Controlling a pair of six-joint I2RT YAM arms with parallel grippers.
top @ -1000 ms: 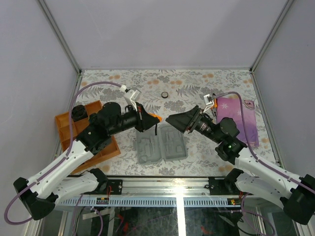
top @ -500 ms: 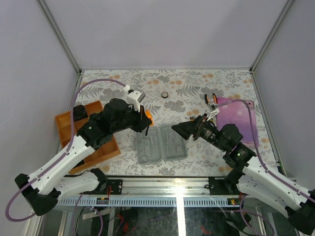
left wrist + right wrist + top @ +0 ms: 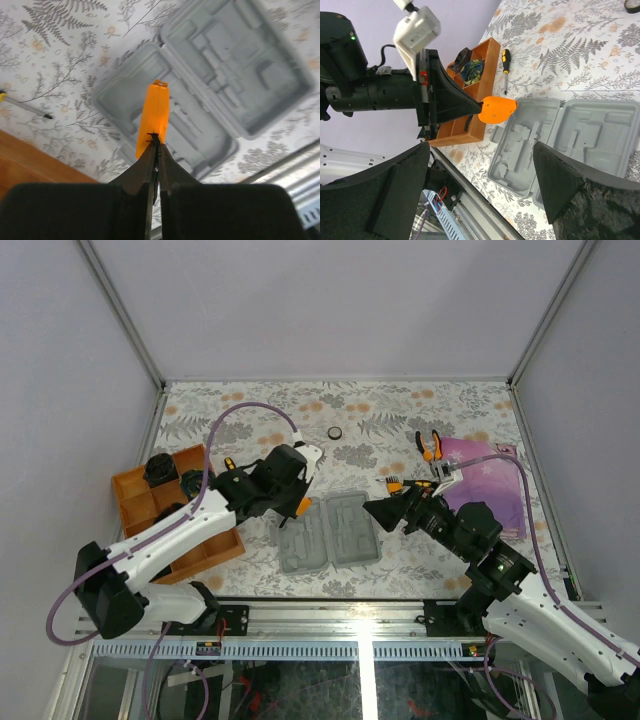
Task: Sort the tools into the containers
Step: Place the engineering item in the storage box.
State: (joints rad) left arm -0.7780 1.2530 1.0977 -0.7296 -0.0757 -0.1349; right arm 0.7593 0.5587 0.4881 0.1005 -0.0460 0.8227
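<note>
Top external view has the grey tool case [image 3: 326,534] lying open and flat on the floral desk [image 3: 250,405], both halves with their moulded recesses facing up. The left end effector [image 3: 300,502] is clamped tight on the orange tape measure [image 3: 303,506], pinching it by its black strap. It's holding it over the left half of the case, at the far end of that half. From the left wrist cam the tape measure [image 3: 156,117] shows up edge-on as a thin orange slab sticking out past the fingertips [image 3: 150,160], with the case's left half right behind it. It's not touching the plastic but held well above it. The right end effector [image 3: 378,510] sits just beside the right half of the case. Its own camera shows the jaws spread wide with nothing between them, looking straight across at the other arm. The screwdriver [image 3: 505,67] lies on the desk between the case and the orange divided tray [image 3: 130,510] at the left. The pliers [image 3: 430,445] are on the desk at the far corner of the purple cloth [image 3: 508,495]. The little black tape ring [image 3: 335,432] is off on its own, farther back on the desk.
</note>
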